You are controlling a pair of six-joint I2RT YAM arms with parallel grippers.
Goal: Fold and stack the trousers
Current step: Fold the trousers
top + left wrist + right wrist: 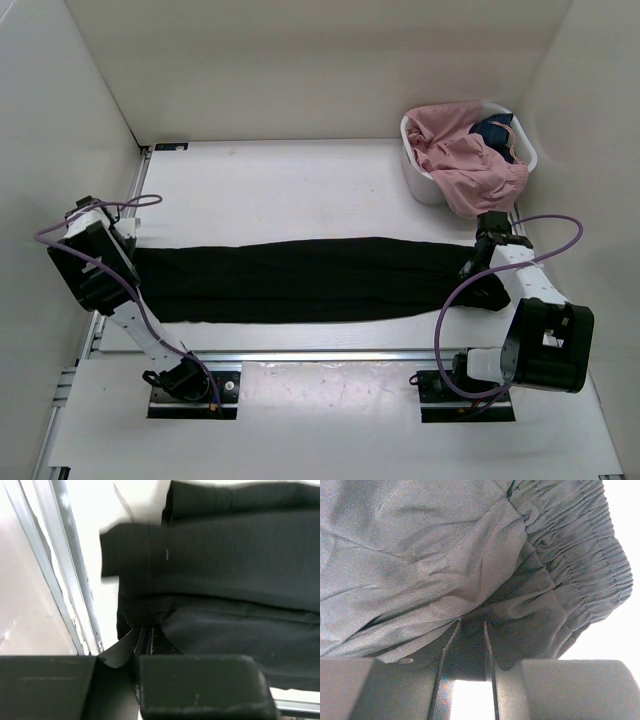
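Left gripper (137, 652): fingers drawn together on the hem end of the black trousers (300, 280). In the wrist view I see cloth bunched up between them.
Right gripper (470, 630): part open at the fabric just beside the elastic waistband (580, 555), with a fold running down into the narrow gap.
Trousers: flat on the table (280, 190), stretched in one long strip between my two arms.
Long axis: left to right across the table, hems at the left arm and waist at the right arm. Each end sits at its own gripper, so neither arm is nearer.
Coming move, as I judge it: open the left gripper, then close the right one at the waist end.
White basket (420, 185): far right corner, near the waist end. A pink garment (470, 160) spills over its rim and a dark blue garment (495, 130) lies inside.
Hard to make out: from above, the arms cover both grippers. I cannot tell how many layers the left pinch holds.
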